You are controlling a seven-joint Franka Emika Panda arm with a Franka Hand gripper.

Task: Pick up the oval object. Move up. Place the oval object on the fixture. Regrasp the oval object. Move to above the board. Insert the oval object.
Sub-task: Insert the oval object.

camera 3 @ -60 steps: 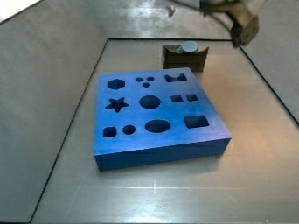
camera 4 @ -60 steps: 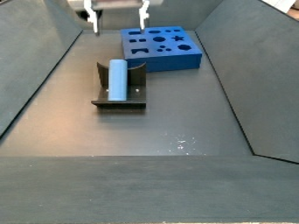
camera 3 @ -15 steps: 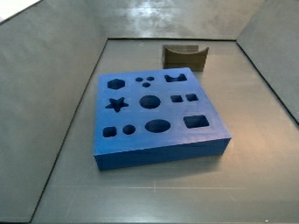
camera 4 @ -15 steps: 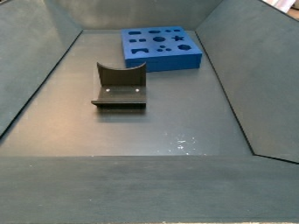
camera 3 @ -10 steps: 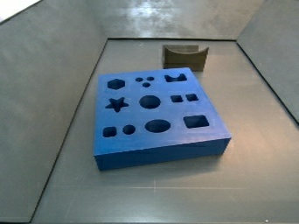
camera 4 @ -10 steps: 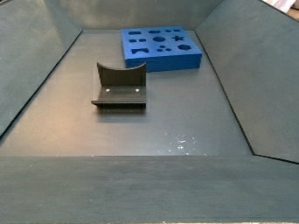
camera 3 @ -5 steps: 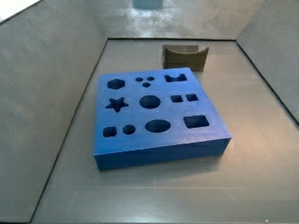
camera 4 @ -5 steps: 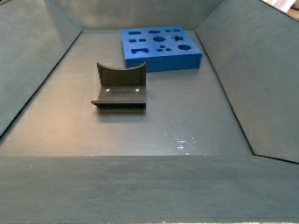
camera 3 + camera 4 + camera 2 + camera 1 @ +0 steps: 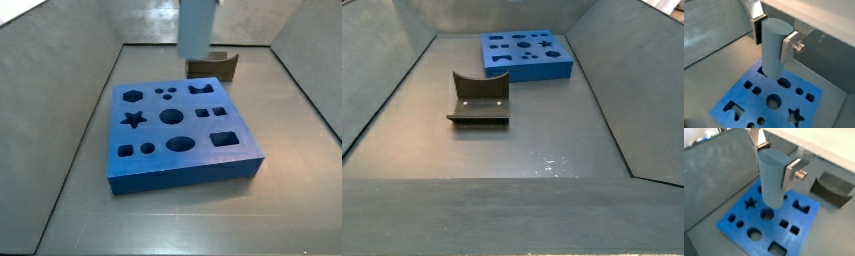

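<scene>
The claw (image 9: pixel 773 164) grips the smooth pale oval object (image 9: pixel 772 180) upright between silver plates, high above the holed matte blue board (image 9: pixel 771 220).

We see the oval object (image 9: pixel 771 178), a pale grey-blue peg, hanging upright, clamped near its top between the gripper (image 9: pixel 774 159) fingers, its lower end above the board (image 9: pixel 747 228). The board, a thick blue block with cut-out holes, lies flat on the floor. The dark fixture (image 9: pixel 478 98) stands empty, apart from the board.
</scene>
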